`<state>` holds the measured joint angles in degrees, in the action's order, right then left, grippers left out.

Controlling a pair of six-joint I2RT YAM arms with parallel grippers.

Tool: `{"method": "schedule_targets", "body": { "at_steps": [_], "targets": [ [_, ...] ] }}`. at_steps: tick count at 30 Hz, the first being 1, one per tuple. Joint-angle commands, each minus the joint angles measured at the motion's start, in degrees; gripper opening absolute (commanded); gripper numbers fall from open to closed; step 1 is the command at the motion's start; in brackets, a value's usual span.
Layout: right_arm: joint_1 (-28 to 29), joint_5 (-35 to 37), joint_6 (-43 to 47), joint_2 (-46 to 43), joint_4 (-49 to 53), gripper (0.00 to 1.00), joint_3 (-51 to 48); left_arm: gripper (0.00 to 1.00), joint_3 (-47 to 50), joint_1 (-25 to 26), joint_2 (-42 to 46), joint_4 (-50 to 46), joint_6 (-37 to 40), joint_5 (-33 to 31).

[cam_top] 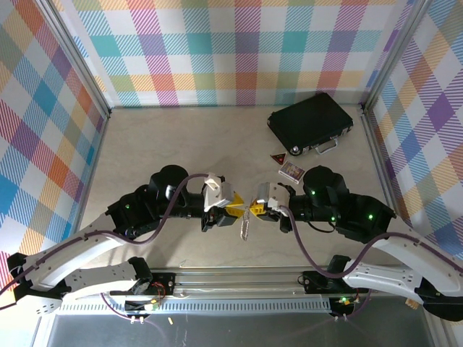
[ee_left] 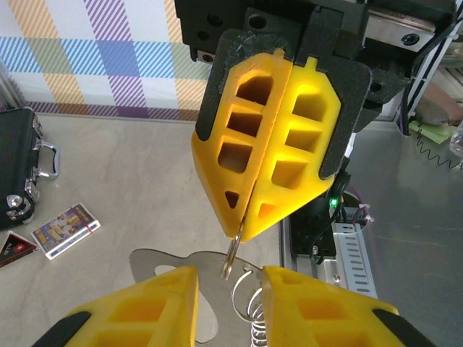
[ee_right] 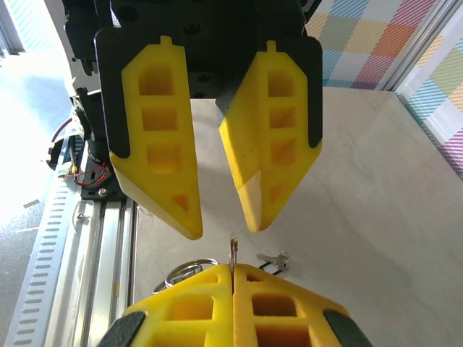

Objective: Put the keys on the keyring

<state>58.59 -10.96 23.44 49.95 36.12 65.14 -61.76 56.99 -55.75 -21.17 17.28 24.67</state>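
- Beige table (cam_top: 166, 144), boxed in by plaid walls (cam_top: 217, 50).
- Key (cam_top: 246, 226): flat and silver, right below where the two grippers meet. It hangs in the air.
- From the left wrist, a flat key head shows next to a coiled wire ring (ee_left: 249, 303), both low between that arm's own fingers.
- Right gripper (ee_left: 242, 230): jaws pressed together on a thin metal piece (ee_left: 230, 253) seen edge-on — key or ring, I cannot tell.
- Left gripper (ee_right: 223, 225): faces it tip to tip, jaws apart, with bare table showing through the gap.
- Second key (ee_right: 275, 259): small, on the table just beside the right fingers.
- Card (cam_top: 291, 170): behind the right arm, near the black case (cam_top: 311, 123) in the far right corner — the two lie apart.
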Motion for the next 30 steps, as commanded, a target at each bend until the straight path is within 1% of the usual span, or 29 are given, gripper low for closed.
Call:
{"method": "schedule_targets", "body": {
  "at_steps": [1, 10, 20, 23, 27, 28, 30],
  "targets": [
    [0.4, -1.2, 0.6, 0.0, -0.4, 0.0, 1.7, 0.27, -2.6, 0.6, -0.7, -1.5, 1.9, -0.6],
    [0.6, -1.6, 0.1, 0.1, -0.6, 0.0, 1.3, 0.18, -2.1, 0.6, -2.0, -0.8, 2.2, 0.1],
    [0.8, -1.2, -0.3, 0.8, -0.2, 0.0, 1.5, 0.08, -0.6, 0.6, -1.9, 2.6, 0.5, 1.8],
    [1.0, -0.3, -0.9, 1.5, 0.1, 0.0, 2.0, 0.0, -0.6, 0.6, -2.0, 2.2, 0.5, 1.3],
    [1.6, -0.2, -2.3, 2.0, -0.2, 0.0, 2.7, 0.0, 0.4, 0.6, -0.7, 3.6, 0.0, 1.6],
    [1.7, -0.2, -3.1, 1.9, -0.8, 0.04, 2.7, 0.0, 0.8, 0.6, -0.2, 4.5, -0.3, 1.7],
    [1.9, -0.8, -5.3, 0.9, -2.8, 0.32, 2.3, 0.0, 2.4, 0.6, 1.2, 8.3, -2.0, 2.0]
  ]
}}
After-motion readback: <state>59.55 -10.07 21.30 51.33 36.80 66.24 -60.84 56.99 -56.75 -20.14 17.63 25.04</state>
